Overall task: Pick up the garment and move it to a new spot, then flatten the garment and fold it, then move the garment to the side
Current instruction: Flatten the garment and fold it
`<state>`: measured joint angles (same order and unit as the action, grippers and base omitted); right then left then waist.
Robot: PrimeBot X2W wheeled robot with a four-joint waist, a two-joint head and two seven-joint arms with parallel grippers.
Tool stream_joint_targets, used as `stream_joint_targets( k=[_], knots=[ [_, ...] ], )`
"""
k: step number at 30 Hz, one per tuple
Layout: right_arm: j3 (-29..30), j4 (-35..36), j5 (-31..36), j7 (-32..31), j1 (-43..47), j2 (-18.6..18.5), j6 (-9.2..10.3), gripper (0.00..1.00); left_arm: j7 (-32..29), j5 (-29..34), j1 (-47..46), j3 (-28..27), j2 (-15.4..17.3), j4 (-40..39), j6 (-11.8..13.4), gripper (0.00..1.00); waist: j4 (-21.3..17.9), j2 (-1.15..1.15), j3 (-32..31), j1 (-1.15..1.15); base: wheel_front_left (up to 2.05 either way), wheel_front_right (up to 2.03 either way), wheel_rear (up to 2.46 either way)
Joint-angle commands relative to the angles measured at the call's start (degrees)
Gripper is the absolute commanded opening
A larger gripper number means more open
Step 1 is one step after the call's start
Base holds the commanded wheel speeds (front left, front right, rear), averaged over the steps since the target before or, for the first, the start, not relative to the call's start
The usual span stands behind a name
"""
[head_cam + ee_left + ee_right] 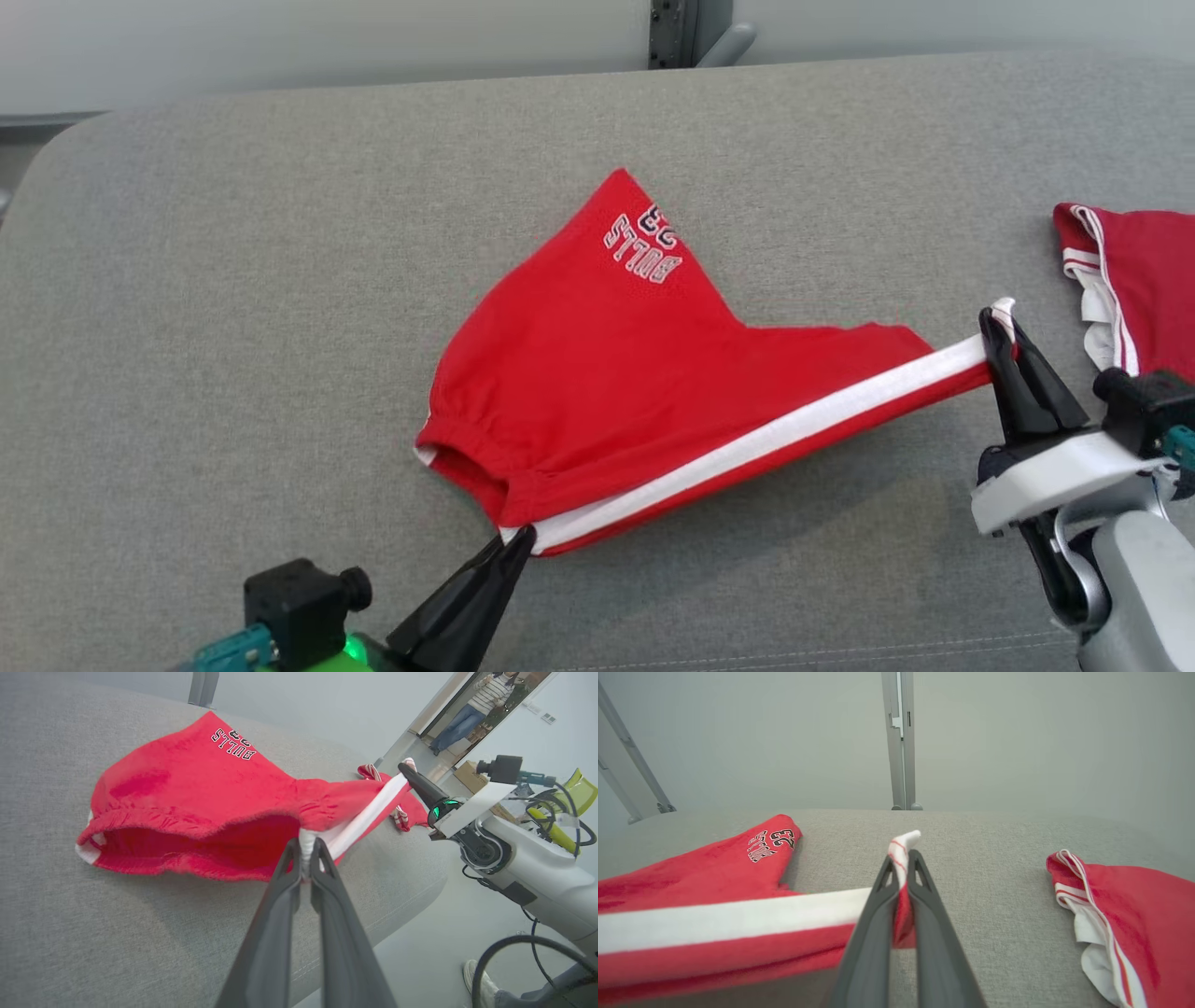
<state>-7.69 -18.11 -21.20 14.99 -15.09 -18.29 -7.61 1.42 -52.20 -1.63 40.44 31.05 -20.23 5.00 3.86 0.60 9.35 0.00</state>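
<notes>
The garment (616,373) is a pair of red shorts with a white side stripe and "BULLS" lettering, lying on the grey cushion. Its striped side edge is stretched taut and lifted between both grippers. My left gripper (520,539) is shut on the waistband corner at the lower middle; the left wrist view shows its tips (306,845) pinching the white end of the garment (196,793). My right gripper (1001,329) is shut on the hem corner at the right; the right wrist view shows cloth of the garment (714,905) sticking out between its tips (902,858).
A second red and white garment (1134,280) lies at the cushion's right edge, close to my right arm, also seen as red cloth (1125,914). The grey cushion (233,308) has free room on the left. A person (472,714) stands far off, and a shoe (476,975) is on the floor.
</notes>
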Motion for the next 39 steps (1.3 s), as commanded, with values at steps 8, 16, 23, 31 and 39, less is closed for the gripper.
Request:
stream_joint_targets(
  k=[8, 16, 23, 31, 39],
  knots=[
    [8.65, 16.94, 4.07, -5.22, 9.77, 4.14, 0.25, 0.02, -2.06, 0.28, 6.02, -4.98, 6.84, -16.1, 8.98, 0.0, -2.48, -0.6, -2.73, 0.0, 0.0, 0.0, 0.0],
    [9.69, 24.09, 5.94, -9.13, 8.95, 5.91, 0.26, 0.04, -2.36, 0.23, 3.52, -8.78, 8.9, -16.62, 10.22, 0.0, -2.27, -0.6, -1.65, 0.0, 0.0, 0.0, 0.0],
    [8.24, 24.22, 6.9, -9.48, 5.01, 6.06, 0.25, 0.06, -2.54, -0.7, -0.25, -10.54, 8.07, -14.47, 9.33, 0.0, -2.96, -0.6, -0.32, 0.0, 0.0, 0.0, 0.0],
    [4.59, 19.81, 8.12, -13.15, -11.54, 3.6, 0.22, 0.0, -7.79, -5.16, -17.35, -14.13, 7.18, -5.95, 3.05, 0.0, -3.26, -0.6, 8.0, 0.0, 0.0, 0.0, 0.0],
    [2.38, 6.06, 7.05, -15.21, -36.42, 5.71, 0.2, 0.0, -14.44, -3.64, -45.44, -14.46, 2.87, 14.14, -1.14, 0.0, -3.62, -0.6, 15.08, 0.0, 0.0, 0.0, 0.0]
  ],
)
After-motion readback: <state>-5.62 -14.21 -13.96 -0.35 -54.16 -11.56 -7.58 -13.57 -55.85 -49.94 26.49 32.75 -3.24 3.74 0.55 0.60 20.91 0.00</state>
